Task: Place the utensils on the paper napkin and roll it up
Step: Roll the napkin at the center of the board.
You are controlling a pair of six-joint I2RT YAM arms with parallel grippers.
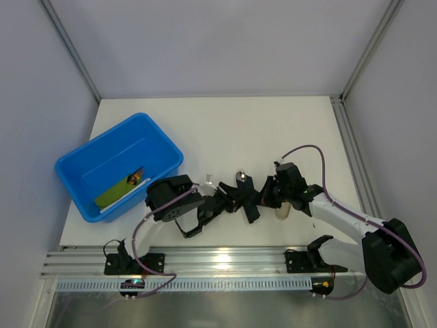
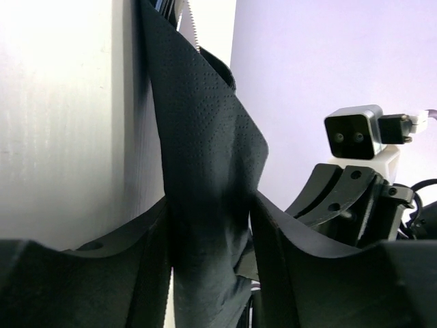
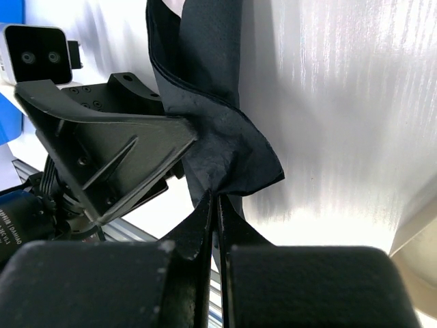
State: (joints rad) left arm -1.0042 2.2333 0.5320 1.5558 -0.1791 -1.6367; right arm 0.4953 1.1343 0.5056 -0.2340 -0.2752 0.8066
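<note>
Right gripper (image 3: 214,205) pinches the napkin (image 3: 205,96) shut at lower centre; left gripper (image 2: 210,212) straddles it half-open, grip unclear. Opposed pulls could tear it or free the knife (image 2: 189,31).

1 napkin (image 1: 244,197), 1 tub (image 1: 116,160) (blue)

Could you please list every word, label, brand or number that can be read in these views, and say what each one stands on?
Little text can be read in any view.
White print on the dark motor housing, at the lower left of the right wrist view: "DAMIAO", and a cut-off code ending "V3.1".
Green item in the blue tub: any print is too small to tell.
Black napkin: plain, with no lettering.
</note>
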